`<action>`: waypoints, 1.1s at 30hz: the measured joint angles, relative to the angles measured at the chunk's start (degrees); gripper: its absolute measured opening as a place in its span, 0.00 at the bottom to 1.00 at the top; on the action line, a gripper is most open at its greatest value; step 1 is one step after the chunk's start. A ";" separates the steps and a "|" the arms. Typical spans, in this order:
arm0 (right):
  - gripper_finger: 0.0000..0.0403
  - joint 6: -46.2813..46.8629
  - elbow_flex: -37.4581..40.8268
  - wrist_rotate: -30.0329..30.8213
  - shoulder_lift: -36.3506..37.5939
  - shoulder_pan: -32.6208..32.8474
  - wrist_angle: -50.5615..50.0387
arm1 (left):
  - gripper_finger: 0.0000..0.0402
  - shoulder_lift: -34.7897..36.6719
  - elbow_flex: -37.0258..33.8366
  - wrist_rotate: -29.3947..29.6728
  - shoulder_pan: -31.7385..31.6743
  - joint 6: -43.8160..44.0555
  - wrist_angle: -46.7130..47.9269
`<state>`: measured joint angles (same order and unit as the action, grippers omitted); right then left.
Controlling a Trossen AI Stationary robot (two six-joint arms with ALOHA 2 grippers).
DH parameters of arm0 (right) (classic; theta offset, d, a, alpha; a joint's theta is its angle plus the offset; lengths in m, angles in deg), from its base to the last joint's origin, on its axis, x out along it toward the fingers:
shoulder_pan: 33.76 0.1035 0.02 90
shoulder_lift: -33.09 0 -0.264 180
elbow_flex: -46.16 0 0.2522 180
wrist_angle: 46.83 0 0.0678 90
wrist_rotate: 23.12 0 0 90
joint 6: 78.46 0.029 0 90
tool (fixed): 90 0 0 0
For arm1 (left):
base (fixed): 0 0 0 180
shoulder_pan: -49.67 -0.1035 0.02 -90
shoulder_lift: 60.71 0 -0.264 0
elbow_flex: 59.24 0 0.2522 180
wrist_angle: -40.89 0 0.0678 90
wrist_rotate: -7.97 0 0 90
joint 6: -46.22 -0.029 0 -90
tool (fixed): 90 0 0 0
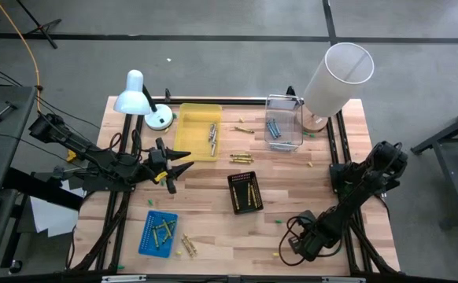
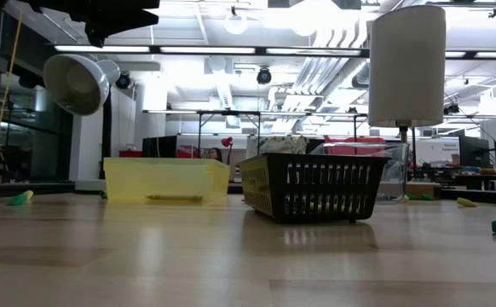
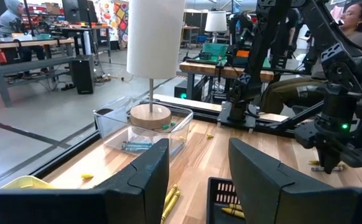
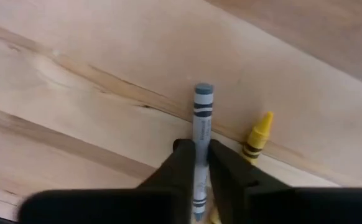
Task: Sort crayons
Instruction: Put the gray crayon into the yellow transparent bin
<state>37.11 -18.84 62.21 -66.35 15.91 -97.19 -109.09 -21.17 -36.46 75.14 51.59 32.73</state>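
Observation:
Near the table's front right, my right gripper (image 1: pixel 292 245) points down, shut on a grey crayon (image 4: pixel 201 134). A yellow crayon (image 4: pixel 257 135) lies on the wood just beside it. My left gripper (image 1: pixel 183 167) hangs open and level over the table's left middle, holding nothing. More crayons lie in the yellow tray (image 1: pixel 212 137), the clear tray (image 1: pixel 274 128), the black basket (image 1: pixel 247 192) and the blue tray (image 1: pixel 164 230). Loose crayons lie on the wood (image 1: pixel 241 158) and beside the blue tray (image 1: pixel 188 245). My right gripper pinches the grey crayon between its two fingers (image 4: pixel 182 163), at about the middle of its length (image 4: pixel 199 152). The fingers come from above, pointing down, and lie across the crayon. The crayon sits level, its flat end (image 4: pixel 204 90) sticking out past the fingers, at the table's surface.
A white desk lamp (image 1: pixel 138 96) stands at the far left and a tall white cylinder lamp (image 1: pixel 335 75) at the far right, by the clear tray (image 1: pixel 298 126). Bare wood lies between the black basket (image 1: pixel 234 206) and my right arm. People sit in the room beyond.

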 joint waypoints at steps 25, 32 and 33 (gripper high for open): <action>0.00 -61.72 -7.90 33.40 14.43 -6.10 12.14 | 0.38 0.00 0.00 0.00 0.00 -2.60 0.27; 0.00 -79.65 -7.83 36.41 13.95 -14.91 16.26 | 0.38 0.00 0.02 0.00 0.00 -2.62 2.81; 0.00 -82.41 -7.83 36.25 13.88 -16.44 17.32 | 0.38 0.00 0.02 0.00 0.00 -2.61 3.38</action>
<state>-45.30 -26.67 98.46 -52.47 -0.54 -79.87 -109.09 -21.15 -36.46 75.14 48.98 36.12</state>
